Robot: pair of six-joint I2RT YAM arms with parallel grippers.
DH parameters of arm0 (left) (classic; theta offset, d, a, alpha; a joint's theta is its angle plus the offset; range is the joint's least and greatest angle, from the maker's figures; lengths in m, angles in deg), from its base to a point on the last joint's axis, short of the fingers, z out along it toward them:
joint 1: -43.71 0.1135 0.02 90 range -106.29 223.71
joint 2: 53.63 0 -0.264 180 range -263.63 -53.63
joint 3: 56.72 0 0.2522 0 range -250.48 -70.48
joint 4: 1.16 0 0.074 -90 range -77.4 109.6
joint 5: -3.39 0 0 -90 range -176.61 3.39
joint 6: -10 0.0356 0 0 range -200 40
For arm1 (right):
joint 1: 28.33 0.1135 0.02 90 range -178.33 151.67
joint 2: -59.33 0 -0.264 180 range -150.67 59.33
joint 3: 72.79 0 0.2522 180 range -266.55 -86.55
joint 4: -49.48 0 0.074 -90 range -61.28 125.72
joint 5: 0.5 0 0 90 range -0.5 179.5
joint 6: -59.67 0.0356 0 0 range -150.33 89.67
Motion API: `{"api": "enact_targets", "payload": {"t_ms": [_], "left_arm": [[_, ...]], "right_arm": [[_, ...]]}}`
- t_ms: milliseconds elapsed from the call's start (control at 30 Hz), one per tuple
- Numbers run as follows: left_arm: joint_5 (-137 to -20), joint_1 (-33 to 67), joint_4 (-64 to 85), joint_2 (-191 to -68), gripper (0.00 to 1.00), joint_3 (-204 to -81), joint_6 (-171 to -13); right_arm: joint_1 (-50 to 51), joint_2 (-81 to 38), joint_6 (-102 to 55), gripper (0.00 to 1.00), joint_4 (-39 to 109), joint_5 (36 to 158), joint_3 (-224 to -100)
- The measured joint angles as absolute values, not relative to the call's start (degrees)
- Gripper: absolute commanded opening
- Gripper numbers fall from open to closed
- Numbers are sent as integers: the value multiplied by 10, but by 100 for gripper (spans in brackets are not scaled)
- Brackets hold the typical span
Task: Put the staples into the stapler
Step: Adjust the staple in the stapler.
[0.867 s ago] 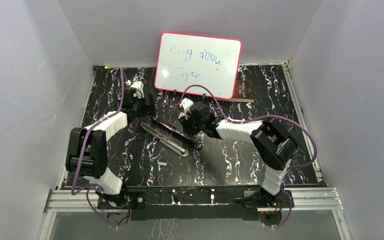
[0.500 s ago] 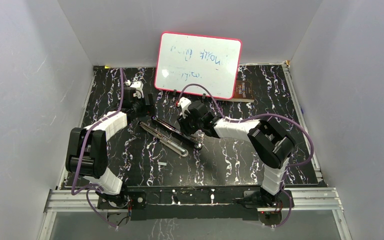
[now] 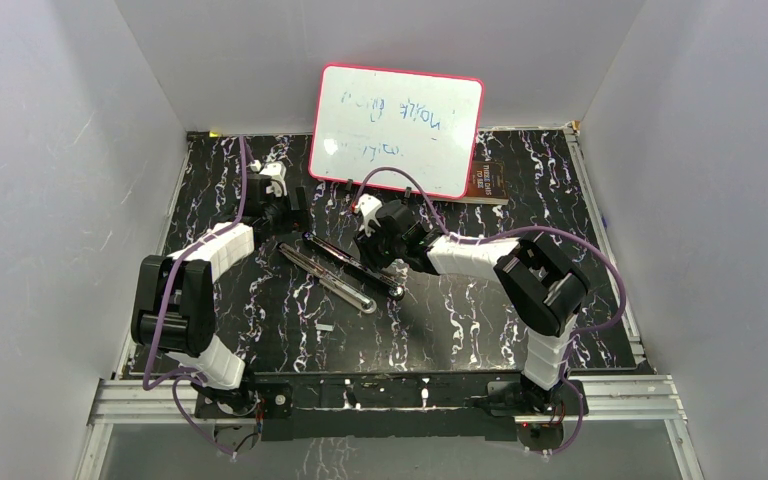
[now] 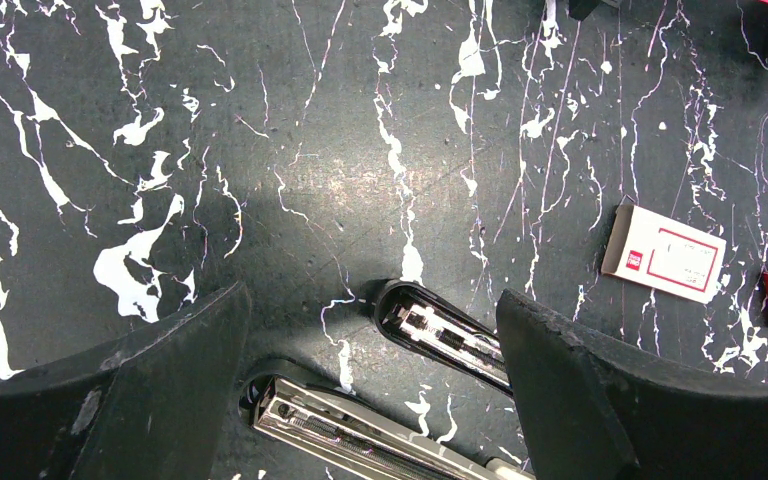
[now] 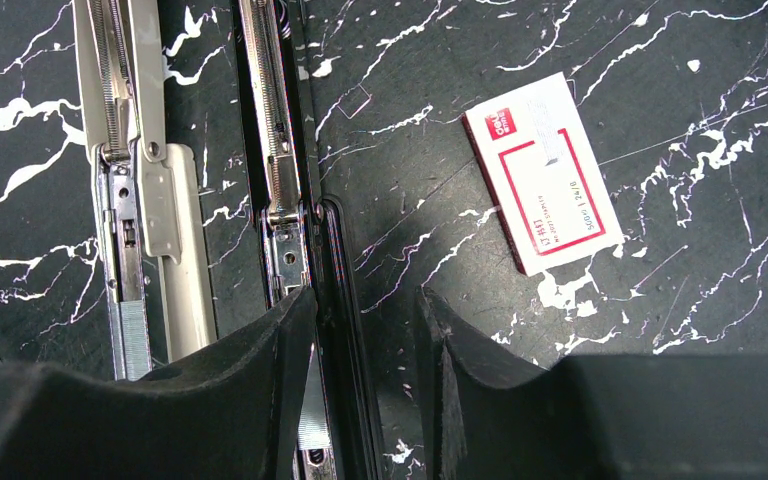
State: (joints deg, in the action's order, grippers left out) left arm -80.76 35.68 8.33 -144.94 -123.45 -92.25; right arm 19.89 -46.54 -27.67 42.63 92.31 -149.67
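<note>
Two arms: both reach in over the staplers (image 3: 345, 268), the left at their far-left end, the right toward the other end
Staplers: two, folded out flat on the table (image 3: 480, 330); a black one (image 5: 278, 150), with a shiny rail, lies beside a pale metal one (image 5: 130, 150)
Left gripper (image 4: 372, 295): released; jaws spread wide astride the tips of both staplers, seemingly touching neither
Right gripper (image 5: 365, 300): jaws partly parted, clenched on nothing; bare table shows between them; one finger (image 5: 250, 390) overlaps the black stapler's edge
Staples: a silvery strip (image 5: 312, 410) sits against that finger's inner face, by the rail; whether it is seated in the channel I cannot tell; a loose grey sliver (image 3: 323, 327), likely another strip, lies nearer the arm bases, well apart from the staplers
White box (image 5: 545, 175): red-labelled, flat on the table, near the right gripper
Step, as judged: seating the strip; stapler not yet shut
Risk one: the overlapping finger could drag sideways and tip the strip out of the rail
Risk two: nothing pins the stapler, so a nudge may skid or swivel it
Risk three: shutting the halves on a crooked strip would jam it
</note>
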Motion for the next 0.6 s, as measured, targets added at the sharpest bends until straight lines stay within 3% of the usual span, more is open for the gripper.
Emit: {"api": "enact_targets", "payload": {"t_ms": [600], "left_arm": [[-807,357,83,-1449,92,-1234,-923]], "right_arm": [[207,-454,-327,49,404,925,-1492]]}}
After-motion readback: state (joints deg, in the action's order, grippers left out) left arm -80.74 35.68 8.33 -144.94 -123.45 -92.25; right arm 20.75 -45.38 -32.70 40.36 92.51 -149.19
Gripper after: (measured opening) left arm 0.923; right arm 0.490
